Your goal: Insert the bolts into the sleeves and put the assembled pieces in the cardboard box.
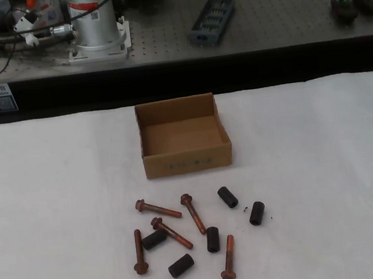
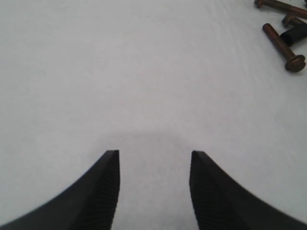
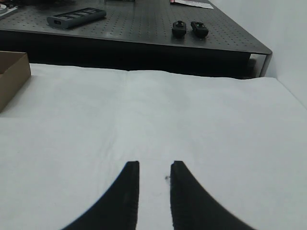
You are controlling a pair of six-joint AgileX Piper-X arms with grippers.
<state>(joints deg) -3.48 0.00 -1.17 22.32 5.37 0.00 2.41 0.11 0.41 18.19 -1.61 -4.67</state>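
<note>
A: What could go wrong?
B: The bolts (image 1: 193, 213) and sleeves (image 1: 227, 197) lie mixed on the white cloth (image 1: 325, 163), near the cardboard box (image 1: 186, 161). Some touch, so a claw may bump two.
A: Might they roll?
B: I think so. The bolts are shiny coppery sticks with fat heads; the sleeves are dull black.
A: The claws?
B: The left gripper (image 2: 154, 153) is wide, the right gripper (image 3: 154, 163) narrow. Both hold nothing.
</note>
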